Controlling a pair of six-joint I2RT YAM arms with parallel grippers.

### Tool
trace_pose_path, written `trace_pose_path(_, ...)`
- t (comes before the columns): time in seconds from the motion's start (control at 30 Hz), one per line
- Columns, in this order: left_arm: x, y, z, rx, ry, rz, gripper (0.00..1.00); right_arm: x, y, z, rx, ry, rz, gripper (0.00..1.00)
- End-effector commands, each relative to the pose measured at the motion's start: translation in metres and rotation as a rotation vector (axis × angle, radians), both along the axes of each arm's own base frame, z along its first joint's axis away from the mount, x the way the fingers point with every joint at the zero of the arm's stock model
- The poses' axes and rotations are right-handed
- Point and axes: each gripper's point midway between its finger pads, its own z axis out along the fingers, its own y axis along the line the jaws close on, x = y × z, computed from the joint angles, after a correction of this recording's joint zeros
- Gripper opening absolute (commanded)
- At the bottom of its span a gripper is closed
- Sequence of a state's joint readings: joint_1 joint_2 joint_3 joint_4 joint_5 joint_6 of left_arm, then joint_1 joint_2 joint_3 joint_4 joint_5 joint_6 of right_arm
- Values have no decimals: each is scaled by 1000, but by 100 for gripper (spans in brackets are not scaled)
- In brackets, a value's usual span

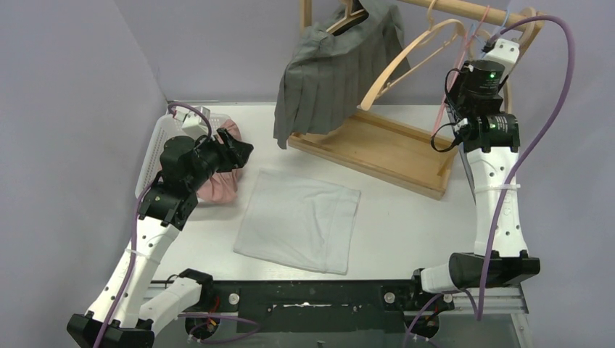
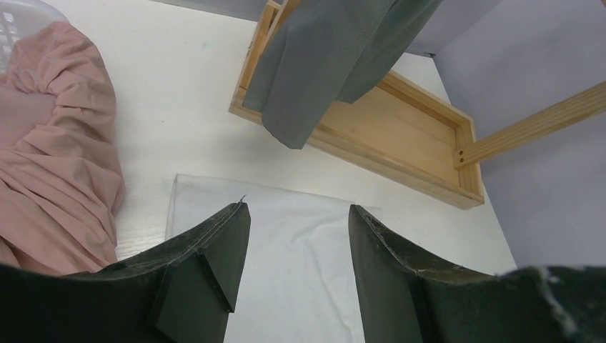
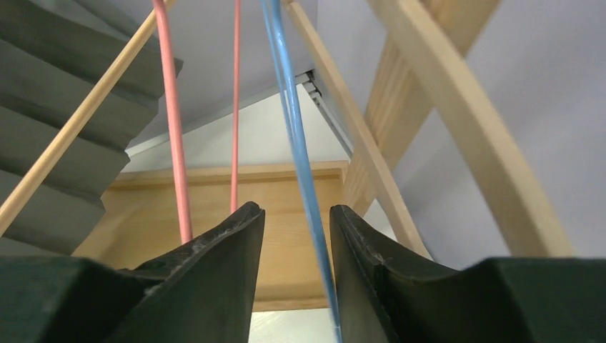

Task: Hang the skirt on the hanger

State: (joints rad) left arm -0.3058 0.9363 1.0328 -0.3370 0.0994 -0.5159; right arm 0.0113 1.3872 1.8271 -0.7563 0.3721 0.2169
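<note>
Grey skirt (image 1: 337, 72) hangs at the rack (image 1: 384, 148) — right hand (image 3: 294, 211) straddles blue hanger (image 3: 299, 143).

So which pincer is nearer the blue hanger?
Right. The blue hanger runs between the fingers of the right pincer. The left pincer is far off on the opposite side, by the pink cloth.

The top of the grey pleated skirt (image 1: 337, 72) and the hook of the wooden hanger (image 1: 342, 25) bearing it are cut off by the upper edge of the overhead view. The white plastic basket (image 1: 161, 141) is mostly hidden behind the left arm (image 1: 156, 217) and the crumpled pink cloth (image 1: 225, 181). Overhead, the right gripper (image 3: 295, 214) is concealed by its own wrist. In its wrist view, whether the thin blue hanger wire (image 3: 296, 136) touches either finger cannot be told.
</note>
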Motion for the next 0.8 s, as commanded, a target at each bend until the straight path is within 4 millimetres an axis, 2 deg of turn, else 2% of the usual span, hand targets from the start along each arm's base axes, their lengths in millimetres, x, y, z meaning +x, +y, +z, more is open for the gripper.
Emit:
trace_pose_path(0.0, 4, -2, 26, -34, -88, -8, 53, 12, 6, 15, 20, -57, 49, 36)
trace_pose_path(0.1, 4, -2, 25, -34, -85, -10, 53, 15, 6, 17, 20, -62, 52, 24)
trace_pose_path(0.27, 2, -2, 25, -34, -84, -10, 53, 13, 10, 30, 29, -95, 75, 1)
trace_pose_path(0.47, -2, -1, 23, -35, -73, -11, 53, 1, 11, 51, 49, -148, 75, 0)
trace_pose_path(0.67, -6, 0, 23, -41, -73, -8, 53, -27, 17, 78, 87, -245, 91, 0)
trace_pose_path(0.77, -7, 1, 23, -42, -74, -7, 53, -40, 27, 82, 100, -251, 146, 0)
